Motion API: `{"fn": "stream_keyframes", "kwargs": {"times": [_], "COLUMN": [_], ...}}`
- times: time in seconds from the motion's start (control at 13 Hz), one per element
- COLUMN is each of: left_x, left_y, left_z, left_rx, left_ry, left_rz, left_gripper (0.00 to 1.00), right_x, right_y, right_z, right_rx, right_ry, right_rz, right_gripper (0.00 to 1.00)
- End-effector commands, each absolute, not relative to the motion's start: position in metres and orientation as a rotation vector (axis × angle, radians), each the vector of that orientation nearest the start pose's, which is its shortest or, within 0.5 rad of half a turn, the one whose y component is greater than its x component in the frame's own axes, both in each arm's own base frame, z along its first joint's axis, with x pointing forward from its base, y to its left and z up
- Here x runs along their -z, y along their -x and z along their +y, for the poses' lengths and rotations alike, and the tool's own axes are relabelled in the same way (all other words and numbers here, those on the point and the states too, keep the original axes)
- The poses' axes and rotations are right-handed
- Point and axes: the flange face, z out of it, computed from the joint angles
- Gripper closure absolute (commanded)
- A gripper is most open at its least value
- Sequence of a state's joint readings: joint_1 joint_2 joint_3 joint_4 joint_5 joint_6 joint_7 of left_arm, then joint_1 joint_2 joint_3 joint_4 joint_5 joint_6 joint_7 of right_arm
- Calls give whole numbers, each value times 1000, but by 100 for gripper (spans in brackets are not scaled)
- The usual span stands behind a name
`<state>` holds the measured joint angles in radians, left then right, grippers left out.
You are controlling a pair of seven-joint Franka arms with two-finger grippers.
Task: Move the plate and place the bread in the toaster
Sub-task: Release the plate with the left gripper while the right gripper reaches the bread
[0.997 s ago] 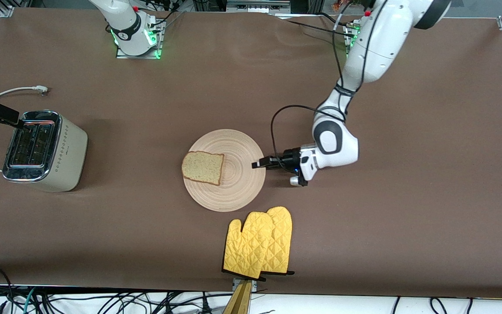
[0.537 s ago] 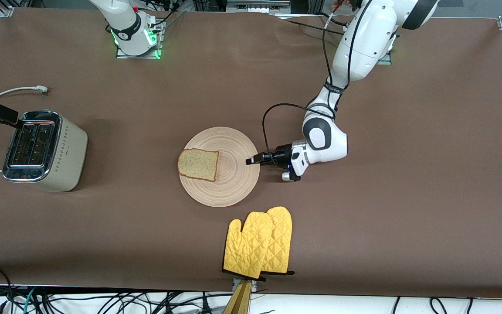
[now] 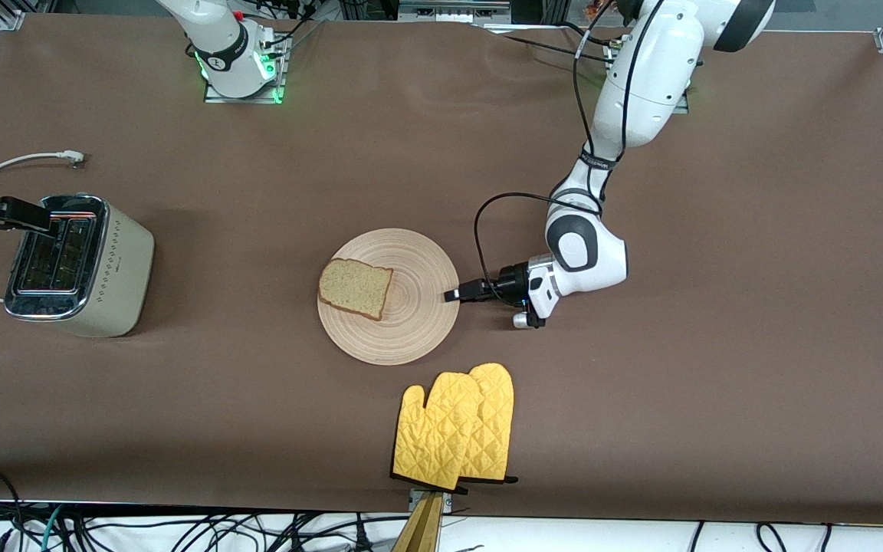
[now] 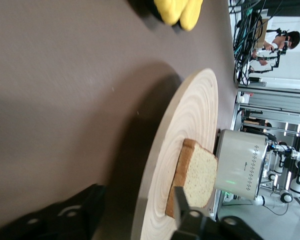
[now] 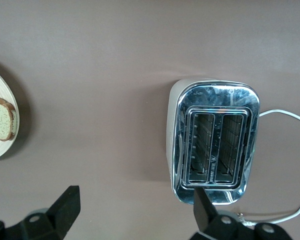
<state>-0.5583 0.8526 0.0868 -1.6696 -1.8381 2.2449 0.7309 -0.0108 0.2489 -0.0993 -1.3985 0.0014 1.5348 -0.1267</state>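
At plate (image 3: 411, 322) rim: left pincer (image 3: 453, 294) released; right pincer (image 5: 135, 212) spread wide over toaster (image 3: 77, 264).

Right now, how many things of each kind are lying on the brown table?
Plate: 1
Bread slice: 1, on the plate
Toaster: 1
Yellow oven mitts: 2, overlapping
Total: 5
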Motion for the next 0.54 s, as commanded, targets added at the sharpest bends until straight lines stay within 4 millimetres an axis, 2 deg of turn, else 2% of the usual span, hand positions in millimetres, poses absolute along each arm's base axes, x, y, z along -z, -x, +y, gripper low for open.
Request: {"fn": "stream_keyframes", "kwargs": {"times": [0.0,0.08,0.15,0.23,0.46], "left_x": [-147,-163,-179,-196,-251], "left_y": [-593,-600,-605,-611,-628], "left_z": [-296,-271,-247,-220,-145], "left_rx": [-55,-82,-104,-124,-89], "left_ry": [-1959,-1953,-1967,-1989,-2129], "left_rz": [335,360,354,343,296], "left_gripper": [0,0,0,0,0], "right_x": [-537,-517,-503,-485,-446], "right_y": [-623,-631,-637,-642,-654], "right_z": [-37,-13,19,43,93], "right_rx": [-231,-263,-271,-297,-315], "right_ry": [3124,3125,3139,3146,3036], "right_rz": [-49,-48,26,106,159], "right_gripper": [0,0,0,0,0]}}
